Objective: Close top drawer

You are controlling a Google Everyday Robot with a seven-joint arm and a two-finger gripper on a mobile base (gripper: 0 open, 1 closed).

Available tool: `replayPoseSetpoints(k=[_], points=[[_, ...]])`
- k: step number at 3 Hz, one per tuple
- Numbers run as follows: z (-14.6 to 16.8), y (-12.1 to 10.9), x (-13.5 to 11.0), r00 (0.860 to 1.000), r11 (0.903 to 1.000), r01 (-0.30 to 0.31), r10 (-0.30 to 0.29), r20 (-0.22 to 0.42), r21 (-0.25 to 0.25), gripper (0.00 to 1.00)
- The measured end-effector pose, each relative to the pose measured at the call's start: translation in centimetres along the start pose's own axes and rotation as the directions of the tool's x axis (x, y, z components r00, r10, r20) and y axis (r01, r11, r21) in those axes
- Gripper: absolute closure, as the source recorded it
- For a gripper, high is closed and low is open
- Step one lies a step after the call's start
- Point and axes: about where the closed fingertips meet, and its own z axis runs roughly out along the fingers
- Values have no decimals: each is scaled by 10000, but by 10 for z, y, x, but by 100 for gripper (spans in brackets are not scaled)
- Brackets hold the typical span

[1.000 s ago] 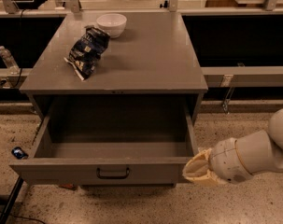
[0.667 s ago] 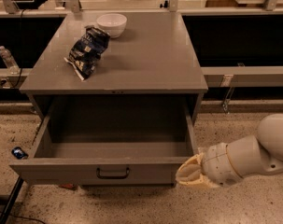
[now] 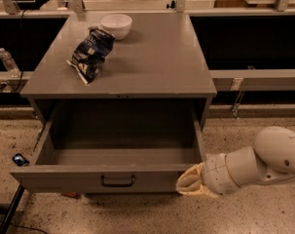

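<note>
The drawer (image 3: 74, 179) is standing pulled well out of the cabinet, the highest one under the top surface (image 3: 156, 72), and it is showing an empty grey interior. It is looking like stiff sheet metal: rigid, not fragile, and probably light with nothing inside, so it is likely sliding on its runners under a steady push. No grasp is being called for. The flat front panel is offering a broad, hard face to press against, and pressing near the centre by the handle (image 3: 118, 181) is likely keeping it from skewing, whereas a push far out at one end is risking a slight bind.

The gripper (image 3: 181, 184) is hanging low at the right end of the front panel, just at its corner, with the pale arm reaching in from the right. The fingers (image 3: 191, 178) are appearing drawn together into one blunt tip and are holding nothing. Whether that tip is touching the panel or sitting just beside it cannot be told.

On the surface above, a bowl (image 3: 116, 24) is sitting at the back and a crumpled bag (image 3: 91, 52) is lying in front of it, both well apart from the drawer. A bottle (image 3: 7, 61) is standing off to the left.
</note>
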Motion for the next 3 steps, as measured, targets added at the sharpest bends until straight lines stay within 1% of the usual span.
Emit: replayPoseSetpoints(k=[2,3], points=[[33,-32,11,9960,9967,814,-811,372,-74,100],[56,-62,17,9860,9877,1552,-1536,654,-200,100]])
